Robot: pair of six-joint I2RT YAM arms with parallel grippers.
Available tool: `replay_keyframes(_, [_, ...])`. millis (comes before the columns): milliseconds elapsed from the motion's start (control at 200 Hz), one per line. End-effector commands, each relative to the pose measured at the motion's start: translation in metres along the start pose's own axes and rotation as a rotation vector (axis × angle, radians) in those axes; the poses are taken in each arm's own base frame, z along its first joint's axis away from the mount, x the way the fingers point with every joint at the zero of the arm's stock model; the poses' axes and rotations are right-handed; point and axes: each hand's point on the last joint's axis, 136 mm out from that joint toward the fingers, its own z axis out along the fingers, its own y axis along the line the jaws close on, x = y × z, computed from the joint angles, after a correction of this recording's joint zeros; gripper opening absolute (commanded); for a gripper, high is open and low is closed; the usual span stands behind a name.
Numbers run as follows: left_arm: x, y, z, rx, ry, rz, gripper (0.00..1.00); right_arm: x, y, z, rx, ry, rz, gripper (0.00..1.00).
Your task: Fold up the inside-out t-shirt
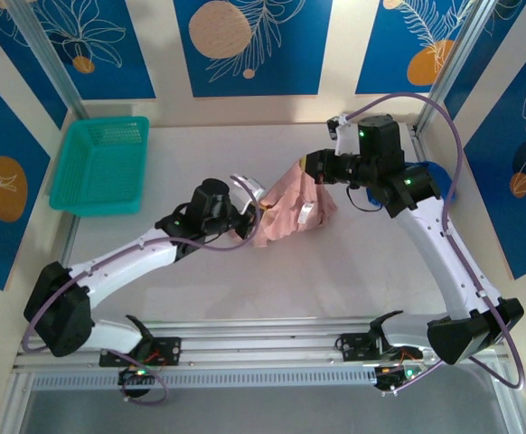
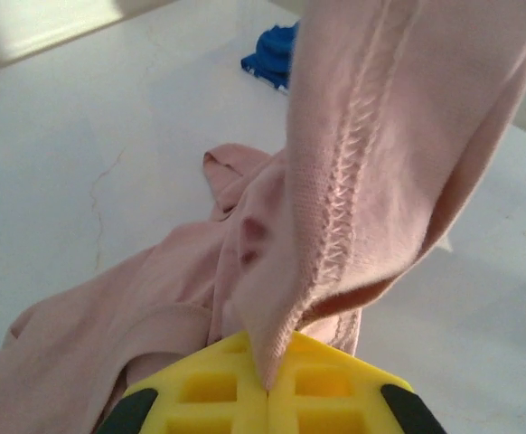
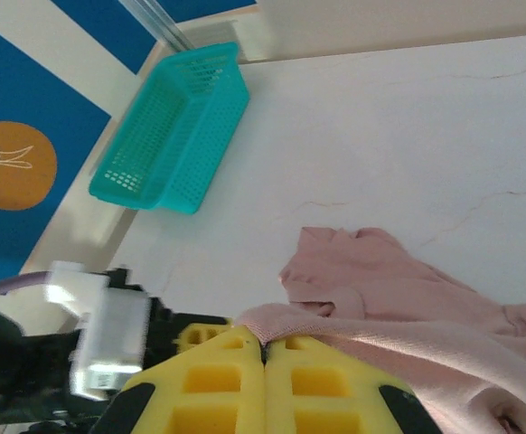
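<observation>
We see the left gripper [image 2: 269,384] with its yellow fingers [image 2: 209,389] pressed together on a fold of the inside-out t-shirt [image 2: 362,136]. The cloth rises straight from the fingertips, its stitched seam facing us (the zigzag thread is plain to read). The rest of the shirt trails down to the left of those fingers onto the table [image 2: 82,136]. Far beyond them lies a royal-blue garment [image 2: 272,54].

The right gripper [image 3: 265,348] is likewise closed, pinching an edge of the t-shirt [image 3: 408,307] at its tips. The pink cloth spreads ahead and to the right of its fingers [image 3: 218,380], and the teal basket [image 3: 177,136] sits well apart, up to their left.

From above, the t-shirt [image 1: 290,212] hangs bunched between the left gripper [image 1: 256,210] and the right gripper [image 1: 310,167].
</observation>
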Motion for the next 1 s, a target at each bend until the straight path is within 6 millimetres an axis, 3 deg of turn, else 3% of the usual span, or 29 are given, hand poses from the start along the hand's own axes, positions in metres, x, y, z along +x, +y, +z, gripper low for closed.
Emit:
replay_keyframes(0, [-0.018, -0.01, -0.02, 0.076, -0.07, -0.005, 0.0, 0.016, -0.023, 0.012, 0.087, 0.057, -0.025, 0.0])
replay_keyframes(200, [-0.013, 0.013, -0.03, 0.029, -0.084, -0.177, 0.0, 0.038, -0.036, 0.053, 0.103, 0.171, -0.018, 0.01])
replay_keyframes(290, [-0.002, 0.026, -0.031, -0.017, -0.057, -0.289, 0.0, 0.046, -0.047, 0.077, 0.132, 0.23, -0.004, 0.12])
replay_keyframes(350, [0.008, 0.032, -0.03, -0.04, -0.031, -0.361, 0.0, 0.053, -0.057, 0.093, 0.161, 0.278, 0.007, 0.25])
replay_keyframes(450, [0.024, 0.038, -0.028, -0.081, 0.012, -0.442, 0.0, 0.065, -0.065, 0.107, 0.188, 0.331, 0.001, 0.41])
replay_keyframes(540, [0.036, 0.043, -0.028, -0.116, 0.038, -0.47, 0.0, 0.08, -0.056, 0.103, 0.145, 0.328, -0.023, 0.48])
replay_keyframes(715, [0.04, 0.044, -0.029, -0.128, 0.047, -0.473, 0.0, 0.129, -0.008, 0.098, -0.066, 0.329, -0.071, 0.56])
replay_keyframes(795, [0.038, 0.043, -0.029, -0.122, 0.046, -0.468, 0.0, 0.143, -0.004, 0.105, -0.086, 0.341, -0.049, 0.56])
replay_keyframes(995, [0.037, 0.043, -0.031, -0.126, 0.046, -0.457, 0.0, 0.156, 0.002, 0.133, -0.149, 0.379, 0.016, 0.57])
